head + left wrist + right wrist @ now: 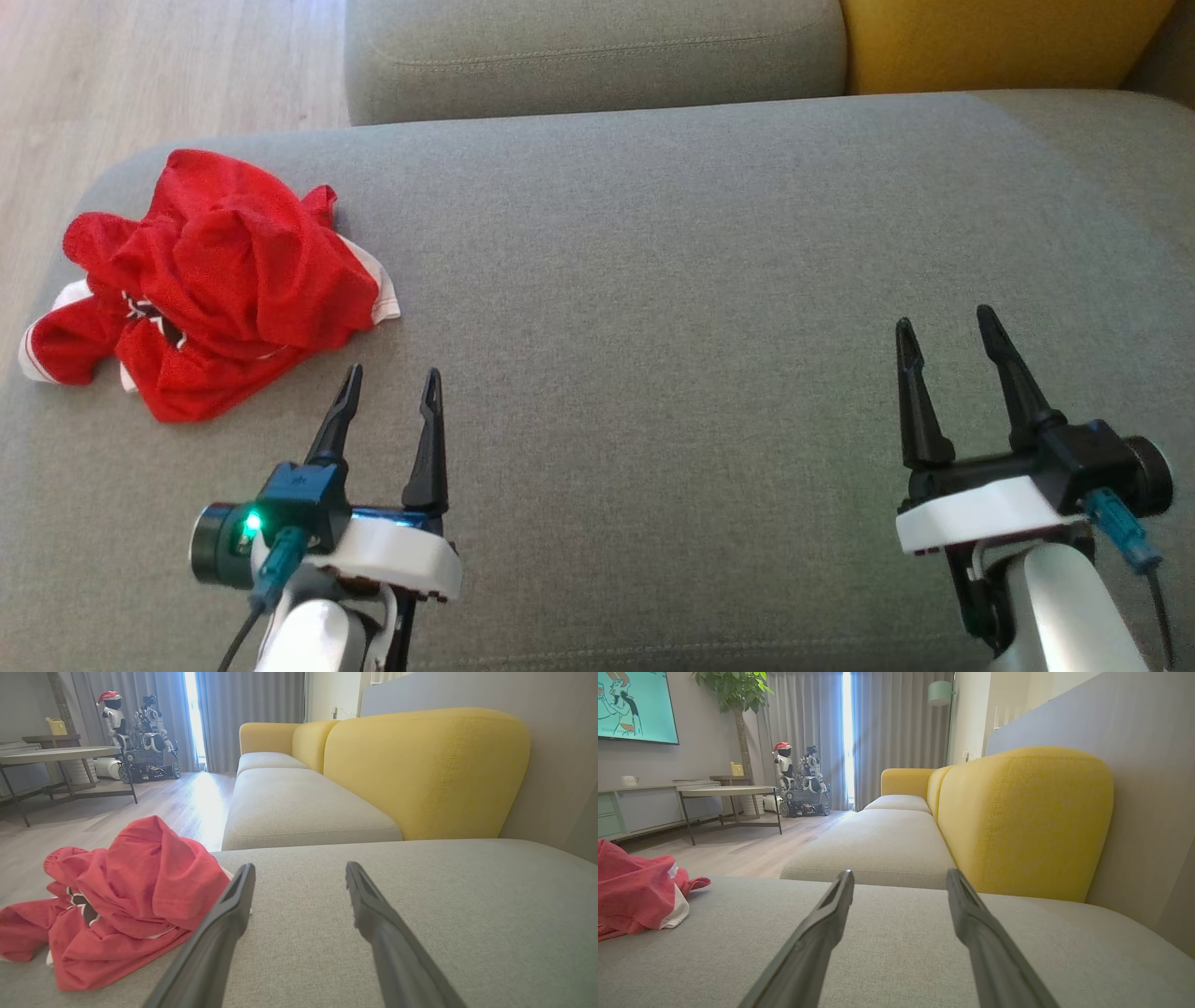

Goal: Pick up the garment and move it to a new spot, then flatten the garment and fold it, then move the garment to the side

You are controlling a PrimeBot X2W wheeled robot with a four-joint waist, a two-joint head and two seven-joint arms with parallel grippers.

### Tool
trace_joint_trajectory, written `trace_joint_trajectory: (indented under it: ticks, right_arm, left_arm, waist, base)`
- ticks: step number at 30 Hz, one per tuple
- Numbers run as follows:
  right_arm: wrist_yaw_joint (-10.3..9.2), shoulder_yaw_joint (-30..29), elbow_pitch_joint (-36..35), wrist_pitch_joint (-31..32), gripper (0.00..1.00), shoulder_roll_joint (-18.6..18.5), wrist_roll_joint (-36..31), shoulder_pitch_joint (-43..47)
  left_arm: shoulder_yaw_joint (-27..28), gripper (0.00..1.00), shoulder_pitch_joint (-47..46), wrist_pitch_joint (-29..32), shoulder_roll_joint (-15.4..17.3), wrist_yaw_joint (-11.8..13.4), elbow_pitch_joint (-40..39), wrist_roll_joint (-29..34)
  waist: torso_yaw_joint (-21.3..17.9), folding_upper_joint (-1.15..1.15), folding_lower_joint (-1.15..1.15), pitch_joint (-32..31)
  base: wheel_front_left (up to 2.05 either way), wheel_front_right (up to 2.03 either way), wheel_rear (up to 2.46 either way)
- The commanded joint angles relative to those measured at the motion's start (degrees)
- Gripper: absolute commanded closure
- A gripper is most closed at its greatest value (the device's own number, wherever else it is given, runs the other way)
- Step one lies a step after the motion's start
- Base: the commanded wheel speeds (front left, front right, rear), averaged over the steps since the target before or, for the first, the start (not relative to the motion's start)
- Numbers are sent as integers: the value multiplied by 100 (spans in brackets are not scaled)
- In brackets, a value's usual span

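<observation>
Lying crumpled at the grey cushion's [653, 280] left end, red garment [215, 289] untouched. Left gripper [390, 385] beside it, fingers spread, probably staged to grab; right gripper [943, 327] well apart, fingers spread, empty.

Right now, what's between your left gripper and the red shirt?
Just a thin strip of bare grey cushion, in the head view. The left gripper sits beside the shirt, not touching.
</observation>
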Motion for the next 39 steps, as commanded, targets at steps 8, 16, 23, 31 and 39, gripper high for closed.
trace_joint_trajectory:
  ticks: [8,16,23,31,39]
  right_arm:
    - [44,208,44,-61,0,-49,347,-340]
    - [44,271,148,-61,0,-49,424,-353]
    - [44,269,190,-61,0,-49,398,-342]
    - [44,454,140,-61,0,-49,382,-317]
    - [44,637,109,-61,0,-49,332,-225]
  left_arm:
    - [441,0,-203,-72,-147,-234,40,188]
    - [546,0,-188,-72,-214,-325,79,284]
    - [597,0,-185,-72,-233,-353,75,332]
    - [660,0,-188,-72,-243,-313,15,354]
    - [774,0,-134,-72,-245,-275,-117,467]
  waist:
    - [-17,0,0,-25]
    - [-33,0,0,-57]
    - [-16,0,0,-71]
    - [279,0,0,-73]
    - [1027,0,0,-105]
  base:
    - [0,0,0]
    - [0,0,0]
    - [0,0,0]
    - [0,0,0]
    - [0,0,0]
